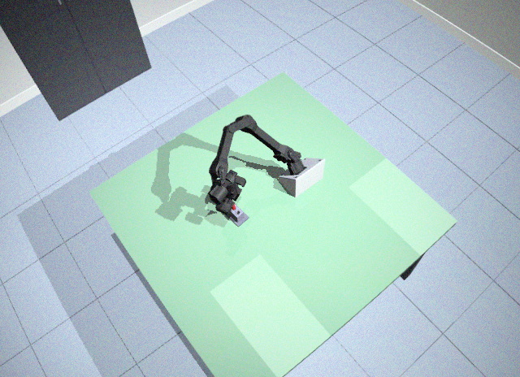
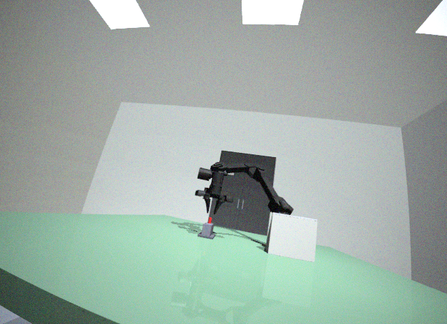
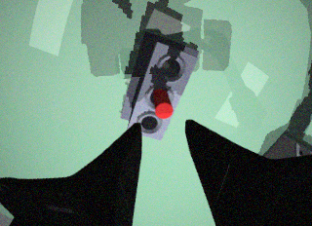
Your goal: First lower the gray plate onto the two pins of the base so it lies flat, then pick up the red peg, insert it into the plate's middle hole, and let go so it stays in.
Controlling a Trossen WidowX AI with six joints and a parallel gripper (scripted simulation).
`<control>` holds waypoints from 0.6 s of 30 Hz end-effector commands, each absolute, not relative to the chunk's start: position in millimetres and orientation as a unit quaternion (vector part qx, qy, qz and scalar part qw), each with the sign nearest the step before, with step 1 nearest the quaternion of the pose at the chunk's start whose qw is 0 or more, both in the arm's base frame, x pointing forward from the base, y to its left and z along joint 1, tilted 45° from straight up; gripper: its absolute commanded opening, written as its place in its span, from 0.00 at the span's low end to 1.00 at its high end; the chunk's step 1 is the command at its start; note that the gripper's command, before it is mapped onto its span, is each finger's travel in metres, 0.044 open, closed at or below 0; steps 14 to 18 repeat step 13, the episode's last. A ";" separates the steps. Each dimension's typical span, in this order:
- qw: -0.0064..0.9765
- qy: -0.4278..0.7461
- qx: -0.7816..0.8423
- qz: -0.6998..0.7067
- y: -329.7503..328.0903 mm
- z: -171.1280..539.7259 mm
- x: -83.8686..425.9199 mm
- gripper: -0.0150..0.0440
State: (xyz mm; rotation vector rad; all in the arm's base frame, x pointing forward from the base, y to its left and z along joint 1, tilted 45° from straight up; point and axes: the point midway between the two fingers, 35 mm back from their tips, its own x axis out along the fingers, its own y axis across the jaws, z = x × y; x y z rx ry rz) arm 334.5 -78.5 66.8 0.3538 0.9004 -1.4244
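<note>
The gray plate [image 3: 179,84] [image 2: 207,230] lies on top of the base [image 1: 244,218] and looks flat; its seam with the base is too small to make out. Rings around dark round centres show at both ends of the plate in the wrist view. The red peg [image 1: 233,206] [image 2: 209,220] [image 3: 164,110] stands in the plate's middle hole, with a short upper part sticking out. How deep it sits inside is hidden. My gripper [image 2: 211,213] [image 3: 163,127] is open and empty, a little above the peg's top, with its fingertips apart. In the top view the fingertips are hidden.
The white wedge-shaped block [image 1: 310,178] [image 2: 292,237] stands beside the arm's mount on the green table [image 1: 293,247] [image 2: 126,259]. The dark cabinet [image 1: 80,41] [image 2: 248,187] stands beyond the table. The arm's shadow falls across the table around the base.
</note>
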 end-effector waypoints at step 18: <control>0.651 0.394 0.158 -0.629 -70.1 72.8 333.8 0.51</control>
